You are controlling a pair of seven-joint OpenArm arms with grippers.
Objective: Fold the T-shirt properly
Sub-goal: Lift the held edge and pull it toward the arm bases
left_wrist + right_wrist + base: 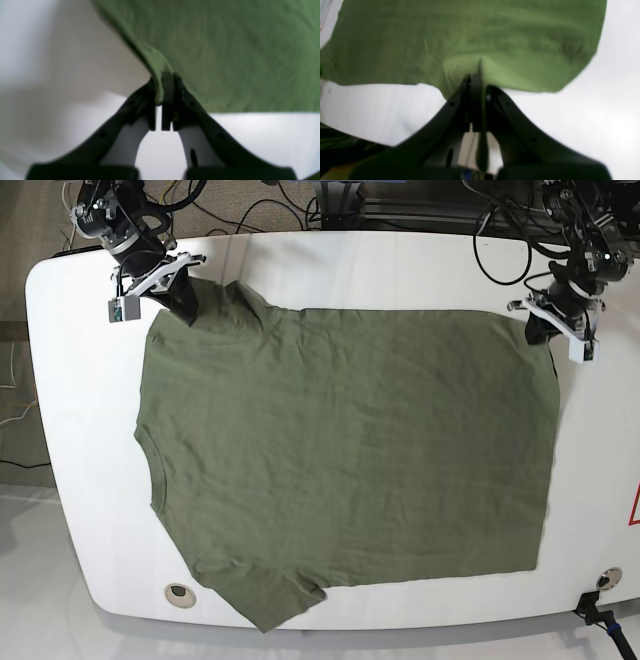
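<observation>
The olive-green T-shirt [350,460] is held up along its far side over the white table [80,430], neck to the left and hem to the right. My left gripper [545,332] is at the far right corner of the hem. In the left wrist view it [163,83] is shut on a pinched edge of the shirt [225,50]. My right gripper [185,302] is at the far left sleeve. In the right wrist view it [476,76] is shut on a fold of the green cloth [470,32]. The near sleeve [270,605] lies loose by the front edge.
Black cables [270,205] run along the table's back edge. A round grommet [178,592] is set in the table near the front left, and a black fitting [606,580] sits at the front right. The table's rounded edges lie close around the shirt.
</observation>
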